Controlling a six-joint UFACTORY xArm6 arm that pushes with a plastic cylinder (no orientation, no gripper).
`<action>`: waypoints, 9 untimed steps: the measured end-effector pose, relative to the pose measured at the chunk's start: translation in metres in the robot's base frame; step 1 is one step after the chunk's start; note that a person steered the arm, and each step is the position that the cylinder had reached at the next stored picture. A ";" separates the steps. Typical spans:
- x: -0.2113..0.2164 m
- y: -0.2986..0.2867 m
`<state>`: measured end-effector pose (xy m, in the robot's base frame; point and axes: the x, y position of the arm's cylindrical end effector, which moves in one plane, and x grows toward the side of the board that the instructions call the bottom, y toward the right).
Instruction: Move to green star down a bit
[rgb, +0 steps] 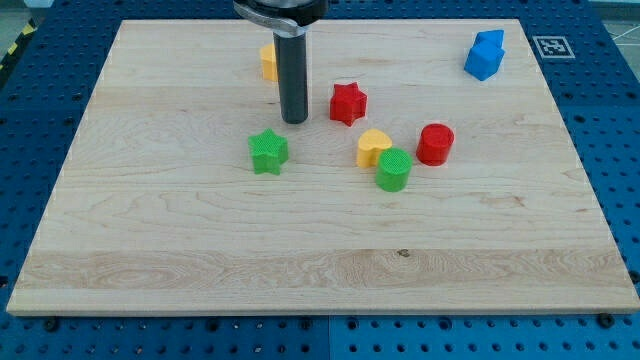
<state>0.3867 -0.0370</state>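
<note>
The green star lies left of the board's centre, flat on the wooden board. All positions below are given relative to this star.

My tip stands just above the star and slightly to the view's right, near it but with a narrow strip of bare wood between them. The arm carries no fingers, only the straight dark rod, so nothing is clamped or pinched.

To the view's right of the star:
- red star, higher up, just beyond my tip;
- yellow heart-shaped block, at about the star's own height;
- green cylinder, slightly lower, touching or nearly touching the yellow heart;
- red cylinder, further right.

Above the star, a yellow block is partly hidden behind the rod; its shape cannot be determined. A blue block sits far to the upper right, near the board's top edge.

Below the star, the wood is bare down to the board's bottom edge. To its left, the wood is bare out to the left edge.
</note>
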 end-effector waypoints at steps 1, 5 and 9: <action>0.009 -0.012; 0.070 -0.022; 0.117 -0.016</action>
<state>0.5037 -0.0533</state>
